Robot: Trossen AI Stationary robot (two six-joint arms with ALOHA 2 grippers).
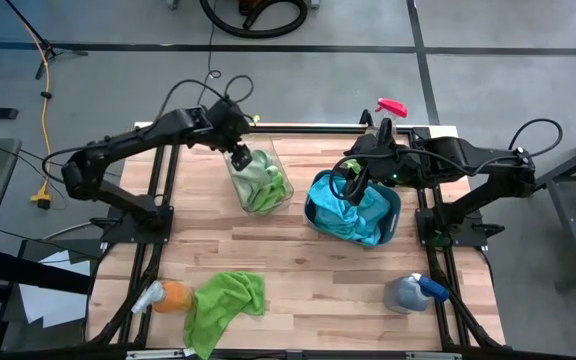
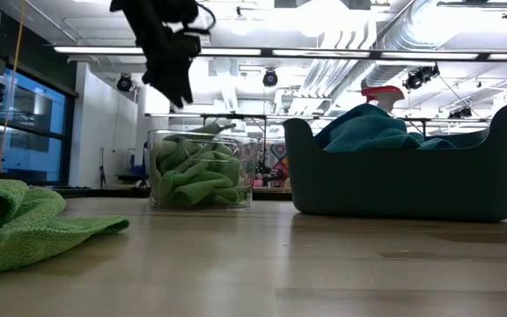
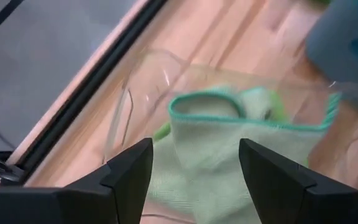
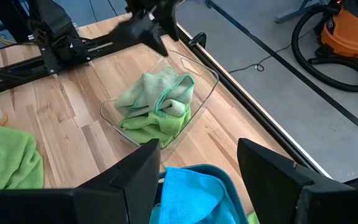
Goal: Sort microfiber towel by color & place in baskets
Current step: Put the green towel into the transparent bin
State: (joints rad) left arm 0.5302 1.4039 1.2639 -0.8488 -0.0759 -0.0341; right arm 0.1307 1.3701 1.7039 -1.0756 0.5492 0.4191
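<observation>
The clear basket (image 1: 231,172) stands left of centre with green towels (image 1: 263,183) heaped inside; the top one, teal-edged (image 3: 229,143), lies folded on the pile. My left gripper (image 1: 240,158) hangs open just above the basket's far end, its fingers (image 3: 135,168) empty. The dark teal basket (image 1: 313,215) to the right holds blue towels (image 1: 363,215). My right gripper (image 1: 353,188) stands open above it, holding nothing (image 4: 197,149). A loose green towel (image 1: 223,300) lies crumpled flat on the table near the front edge.
An orange spray bottle (image 1: 168,297) lies beside the loose green towel at the front left. A blue one (image 1: 413,292) lies at the front right. A red-triggered bottle (image 1: 390,107) stands at the far edge behind the teal basket. Bare wood lies between the baskets and the front edge.
</observation>
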